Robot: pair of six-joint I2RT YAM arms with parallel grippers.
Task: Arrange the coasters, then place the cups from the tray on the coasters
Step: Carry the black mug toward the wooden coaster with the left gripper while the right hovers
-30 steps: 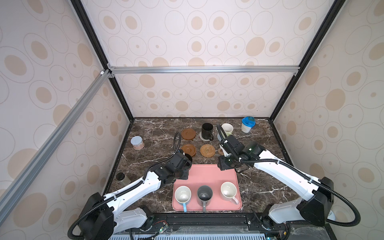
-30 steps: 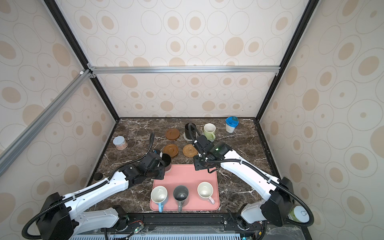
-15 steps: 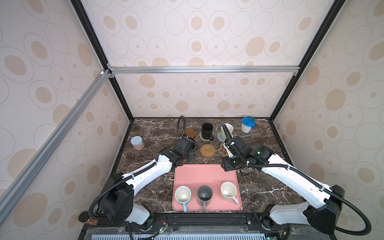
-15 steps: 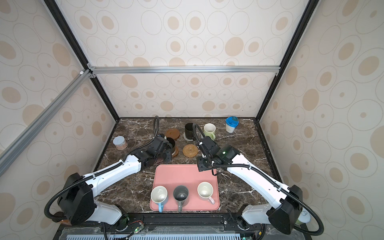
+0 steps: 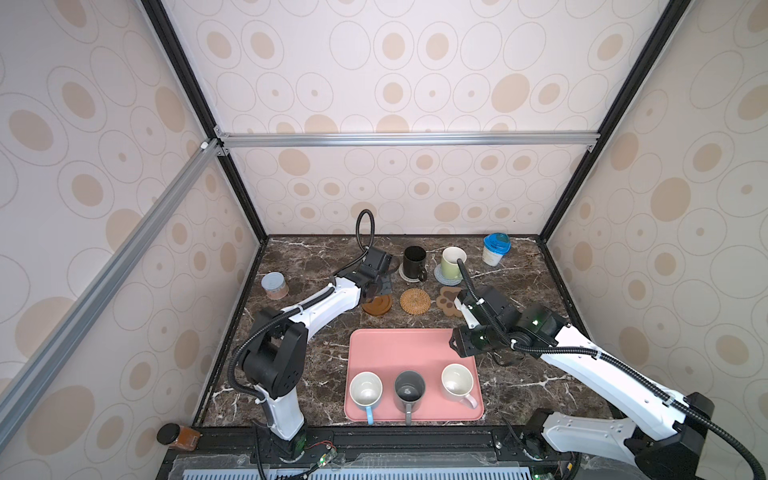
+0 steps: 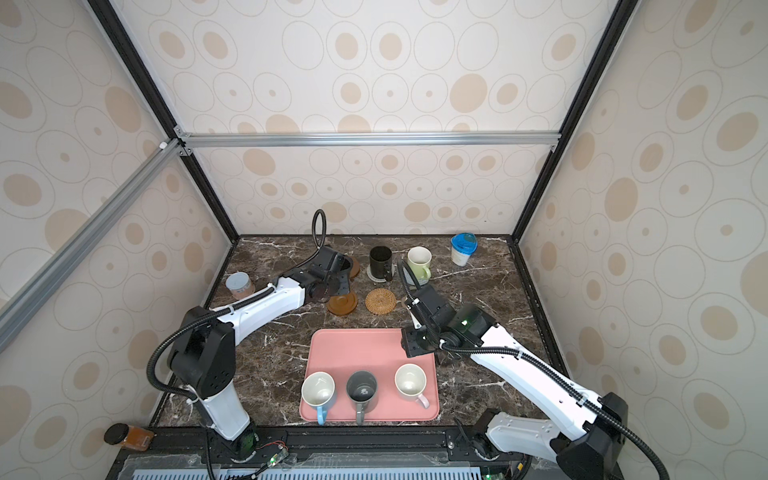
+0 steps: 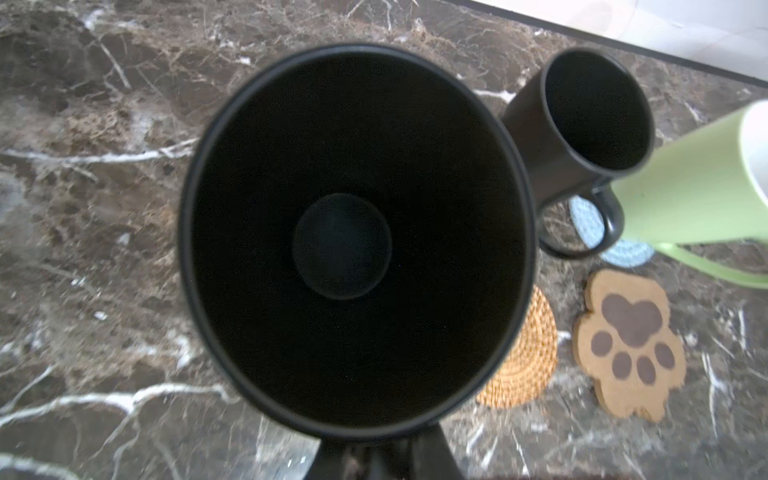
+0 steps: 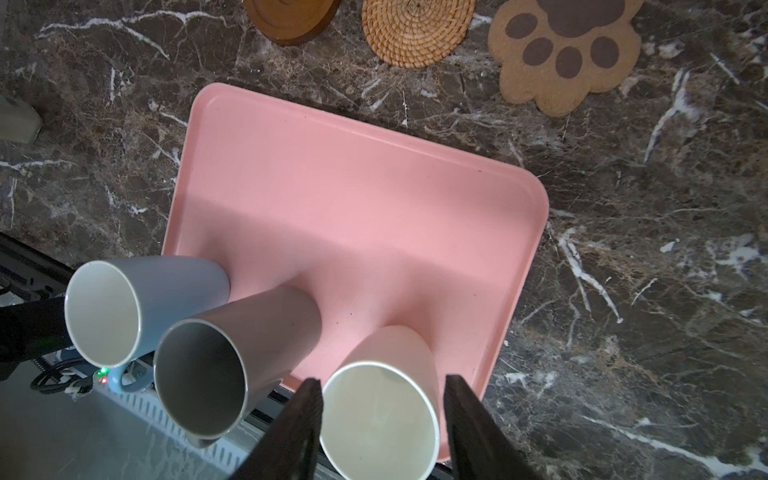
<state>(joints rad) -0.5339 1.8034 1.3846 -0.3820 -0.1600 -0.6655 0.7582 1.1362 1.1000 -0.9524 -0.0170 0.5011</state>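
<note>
L gripper [image 7: 382, 457] clamped on matte black ceramic mug [image 7: 353, 241], upright over dark marble top [image 7: 83, 208], next to tan rattan round coaster [image 7: 536, 353]. R gripper [image 8: 383, 379] jaws apart, empty, above flat pink rectangular tray [image 8: 332, 187], fingers framing pale pink mug [image 8: 386, 415]. Lt-blue mug [image 8: 166, 282] and dk-grey mug [image 8: 257, 316] stand beside it on the tray.

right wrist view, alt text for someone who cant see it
The open right gripper hangs over a pink rectangular tray on a dark marble tabletop, its dark fingers framing a pale pink mug. A dark grey mug and a light blue mug stand beside it; a brown disc coaster, a tan rattan coaster and a paw-shaped coaster lie beyond the tray.
</note>
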